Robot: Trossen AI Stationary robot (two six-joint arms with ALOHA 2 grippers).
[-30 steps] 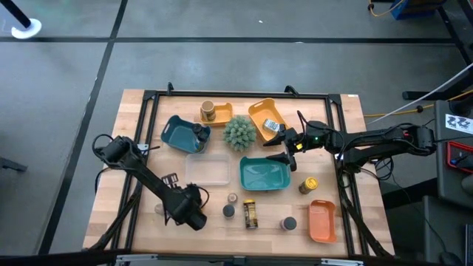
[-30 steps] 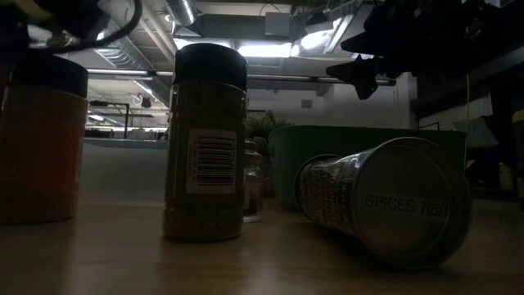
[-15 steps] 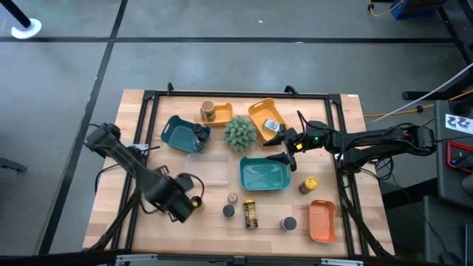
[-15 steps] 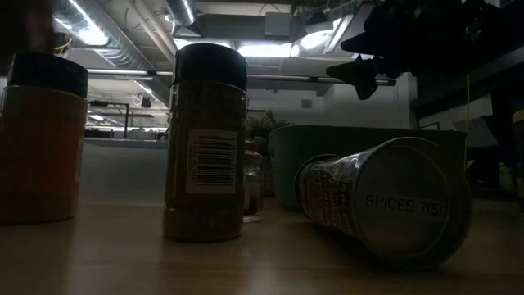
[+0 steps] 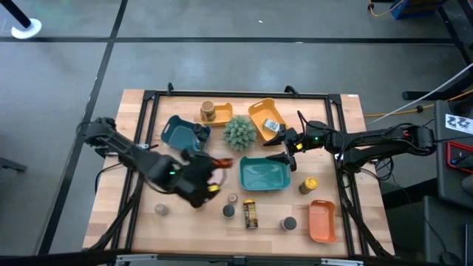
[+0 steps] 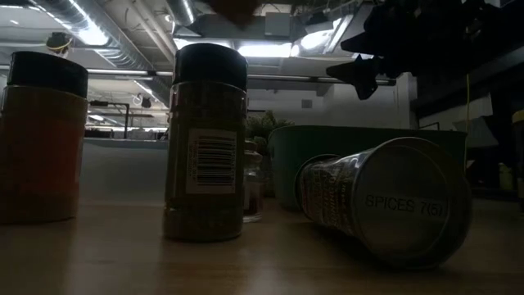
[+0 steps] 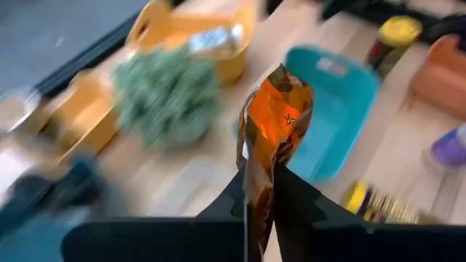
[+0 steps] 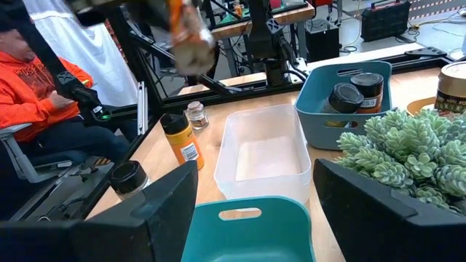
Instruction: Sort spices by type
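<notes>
Since the earlier frame the left end effector [image 5: 216, 164] has swung toward centre, clamped on the amber packet [image 7: 275, 125]. Carry it level to its tray; the right end effector [image 5: 283, 148] hovers wide.

Motion blurs the green spiky plant [image 7: 169, 98] and yellow tray [image 7: 211, 44] behind the amber packet [image 7: 273, 131].

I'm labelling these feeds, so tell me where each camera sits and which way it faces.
High: overhead, straight down on the table; both arms show.
Low: tabletop level, looking across at jars; an arm overhead.
Left wrist: behind the left gripper, shut on the amber packet.
Right wrist: behind the open right gripper, facing the clear tray.
Shared: the teal tray.
</notes>
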